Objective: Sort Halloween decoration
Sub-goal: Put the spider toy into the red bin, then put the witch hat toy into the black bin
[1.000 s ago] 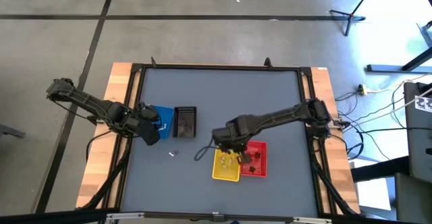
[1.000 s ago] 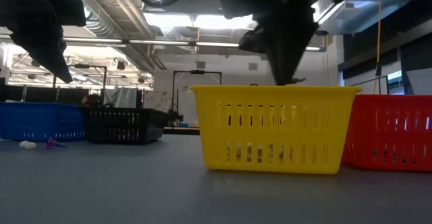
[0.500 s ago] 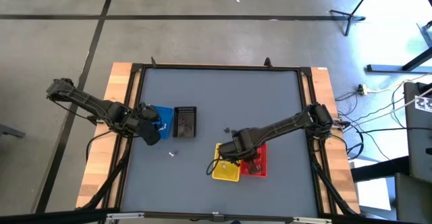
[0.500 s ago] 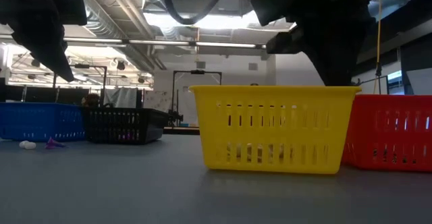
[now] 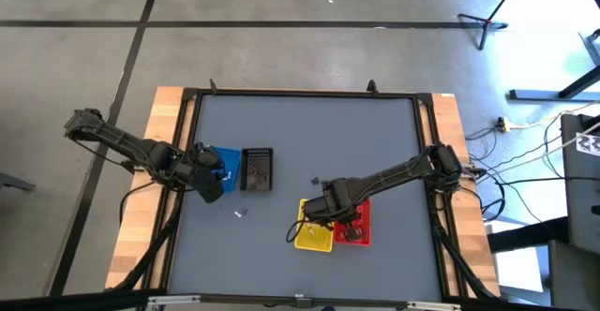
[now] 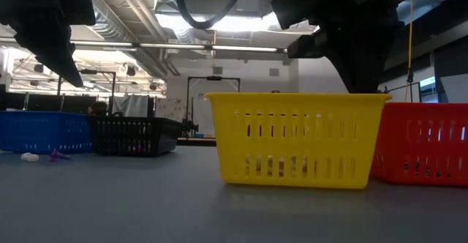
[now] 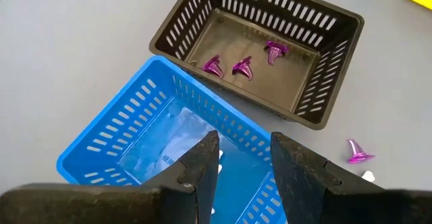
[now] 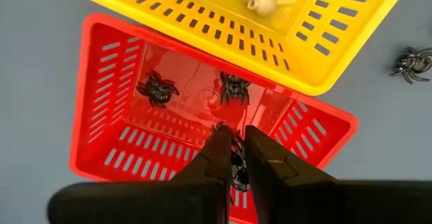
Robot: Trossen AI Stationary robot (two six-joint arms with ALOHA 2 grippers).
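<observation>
- Swung across within the last second: right gripper [image 8: 233, 140] away from the far-right side of the yellow basket [image 8: 324, 62], now poised over the red basket [image 8: 101, 96]; no further shift in the last half second.
- Pinched almost closed, with what looks like a black spider [image 8: 237, 164] caught between the fingertips; hard to be sure, since the fingers hide most of it.
- Already lying in the red basket: two more spiders [image 8: 156, 88], so probably the right bin for this one.
- Seen in the yellow basket: pale skulls [image 8: 260, 1], kept apart from the dark pieces.
- Judged from that: carry finished, release into the red basket the likely next step.
- No change on the other side: left gripper [image 7: 243, 156] hanging as before over the blue basket [image 7: 115, 143], jaws standing partly open with nothing between them.
- Sorted in the black basket [image 7: 202, 21]: three purple trinkets [image 7: 243, 67].
- Left out on the table [image 5: 309, 133]: a loose spider [image 8: 412, 62] beyond the yellow basket, plus a purple piece [image 7: 358, 153] and a white piece [image 7: 368, 177] just beside the black basket.
- Sorting well along, not finished.
</observation>
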